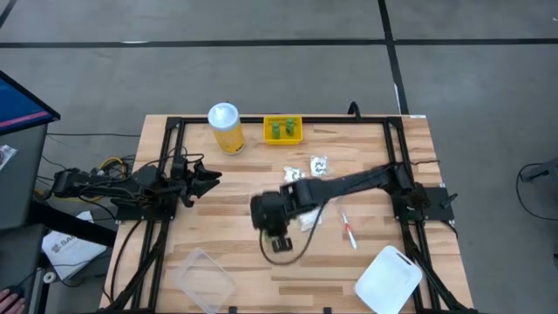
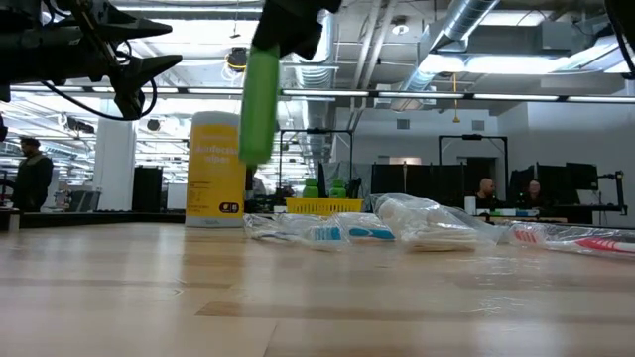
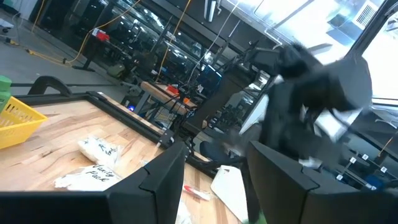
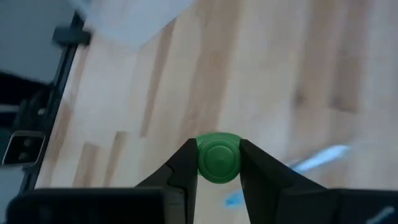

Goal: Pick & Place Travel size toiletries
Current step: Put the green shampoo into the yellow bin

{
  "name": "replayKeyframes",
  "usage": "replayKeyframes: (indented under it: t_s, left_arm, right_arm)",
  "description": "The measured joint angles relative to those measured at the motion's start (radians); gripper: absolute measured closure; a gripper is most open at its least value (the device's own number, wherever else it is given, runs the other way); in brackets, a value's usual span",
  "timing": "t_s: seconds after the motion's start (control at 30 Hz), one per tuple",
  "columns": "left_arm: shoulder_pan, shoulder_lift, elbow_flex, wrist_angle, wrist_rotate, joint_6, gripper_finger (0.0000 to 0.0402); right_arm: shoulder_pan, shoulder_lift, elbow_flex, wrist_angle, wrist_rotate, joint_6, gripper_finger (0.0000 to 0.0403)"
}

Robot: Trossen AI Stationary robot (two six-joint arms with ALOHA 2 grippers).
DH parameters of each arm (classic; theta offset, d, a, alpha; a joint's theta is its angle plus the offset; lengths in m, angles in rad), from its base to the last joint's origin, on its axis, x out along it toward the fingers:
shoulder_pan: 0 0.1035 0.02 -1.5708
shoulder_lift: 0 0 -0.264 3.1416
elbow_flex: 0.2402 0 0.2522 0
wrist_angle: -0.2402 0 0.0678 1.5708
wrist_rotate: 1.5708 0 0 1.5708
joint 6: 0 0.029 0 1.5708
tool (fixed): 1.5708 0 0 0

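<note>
While one green piece (image 4: 218, 158) is held above the tabletop (image 1: 235, 209) between the closed fingers of the right gripper (image 4: 217, 168), two green pieces (image 1: 282, 129) are in the yellow basket, packets (image 1: 318, 165) and sticks (image 1: 349, 231) are left unplaced, and the left gripper (image 1: 205, 179) is parked open.

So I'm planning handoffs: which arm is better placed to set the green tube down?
The right. Its gripper is already shut on the green tube, raised over the table's middle. The left gripper waits at the left edge.
</note>
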Motion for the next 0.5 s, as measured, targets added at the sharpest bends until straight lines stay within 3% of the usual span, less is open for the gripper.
replayKeyframes:
  t_s: [0.4, 0.5]
  left_arm:
    - [0.0, 0.0, 0.0, 0.0, 0.0, 0.0, 0.023]
    - [0.0, 0.0, 0.0, 0.0, 0.0, 0.0, 0.023]
  right_arm:
    - [-0.283, -0.001, 0.124, -0.103, 0.012, 0.0, 0.032]
    - [-0.35, -0.001, 0.147, -0.137, 0.056, 0.013, 0.032]
